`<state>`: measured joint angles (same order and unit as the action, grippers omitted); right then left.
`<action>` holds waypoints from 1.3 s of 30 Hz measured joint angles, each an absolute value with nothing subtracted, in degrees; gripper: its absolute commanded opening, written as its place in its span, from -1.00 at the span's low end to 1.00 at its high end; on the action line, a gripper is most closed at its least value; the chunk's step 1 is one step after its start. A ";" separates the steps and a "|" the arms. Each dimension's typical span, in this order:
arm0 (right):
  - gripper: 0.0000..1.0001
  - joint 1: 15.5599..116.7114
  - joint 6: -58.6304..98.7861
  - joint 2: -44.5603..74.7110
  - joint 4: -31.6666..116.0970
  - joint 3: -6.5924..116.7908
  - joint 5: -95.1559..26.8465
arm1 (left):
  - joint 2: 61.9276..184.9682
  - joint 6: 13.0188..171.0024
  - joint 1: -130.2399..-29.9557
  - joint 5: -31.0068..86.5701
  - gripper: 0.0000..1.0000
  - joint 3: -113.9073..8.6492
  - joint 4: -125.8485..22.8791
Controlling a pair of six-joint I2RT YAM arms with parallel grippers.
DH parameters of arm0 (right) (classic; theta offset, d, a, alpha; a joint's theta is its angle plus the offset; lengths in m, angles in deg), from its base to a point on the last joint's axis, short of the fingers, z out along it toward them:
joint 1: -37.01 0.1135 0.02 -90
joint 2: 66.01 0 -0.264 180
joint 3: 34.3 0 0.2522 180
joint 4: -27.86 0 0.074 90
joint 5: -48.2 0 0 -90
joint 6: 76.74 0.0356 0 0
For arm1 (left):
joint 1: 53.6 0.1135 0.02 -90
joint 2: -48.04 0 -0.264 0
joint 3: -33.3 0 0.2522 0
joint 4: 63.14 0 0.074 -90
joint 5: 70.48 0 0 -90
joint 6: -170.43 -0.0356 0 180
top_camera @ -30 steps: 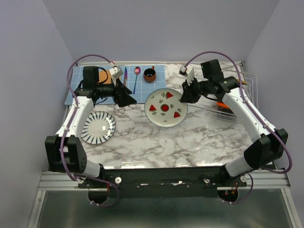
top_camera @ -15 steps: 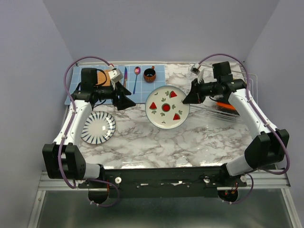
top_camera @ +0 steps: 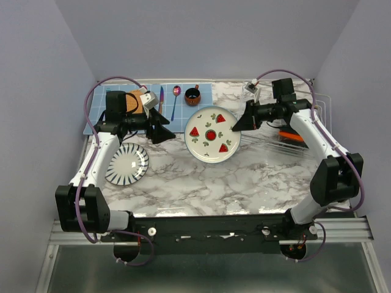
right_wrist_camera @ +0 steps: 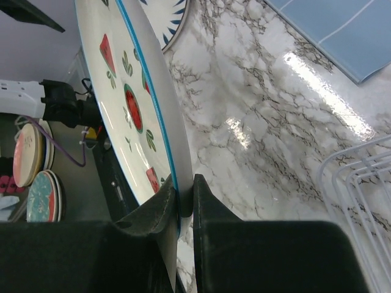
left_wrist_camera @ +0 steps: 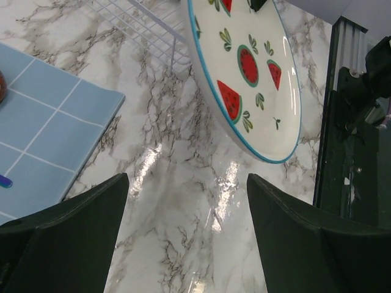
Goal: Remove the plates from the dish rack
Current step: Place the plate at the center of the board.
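Plate [top_camera: 212, 135], round, white with red wedges, hangs tilted over the marble surface [top_camera: 244, 177], rim clamped in the right end effector [top_camera: 237, 126]; so thin a hold may slip and drop it. Left end effector [top_camera: 165, 129] gapes empty.

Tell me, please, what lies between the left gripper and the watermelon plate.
Only bare marble tabletop lies between left gripper and plate, shown in the left wrist view.

The marble table [top_camera: 183, 177] carries a blue mat [left_wrist_camera: 49, 122], a striped plate [top_camera: 126, 165] and a wire rack [top_camera: 287, 148].
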<state>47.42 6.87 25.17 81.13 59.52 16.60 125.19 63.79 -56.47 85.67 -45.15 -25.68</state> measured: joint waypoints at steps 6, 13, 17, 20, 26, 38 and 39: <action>-0.99 47.42 7.83 32.01 81.15 63.87 16.49 | 124.92 66.43 -57.11 86.02 0.72 -43.59 -29.92; -0.99 47.40 7.90 35.23 81.17 68.00 16.53 | 127.26 70.02 -57.32 89.67 0.69 -43.59 -37.11; -0.99 47.40 7.88 35.20 81.17 68.13 17.03 | 131.17 74.10 -58.24 91.68 0.67 -43.00 -43.62; -0.99 47.40 7.90 35.20 81.19 68.19 17.38 | 134.13 77.97 -58.85 92.25 0.65 -42.87 -48.41; -0.99 47.40 8.03 35.14 81.02 69.53 18.28 | 137.84 82.63 -60.60 92.23 0.63 -43.09 -53.63; -0.99 47.47 8.38 35.03 80.54 69.96 18.50 | 142.58 94.45 -61.76 92.75 0.43 -45.65 -65.78; -0.99 47.47 8.36 35.03 80.43 70.05 18.47 | 143.17 98.26 -61.85 92.80 0.43 -45.30 -69.26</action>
<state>47.47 8.36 35.03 80.43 70.05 18.47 143.17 98.26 -61.85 92.80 -45.30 -69.26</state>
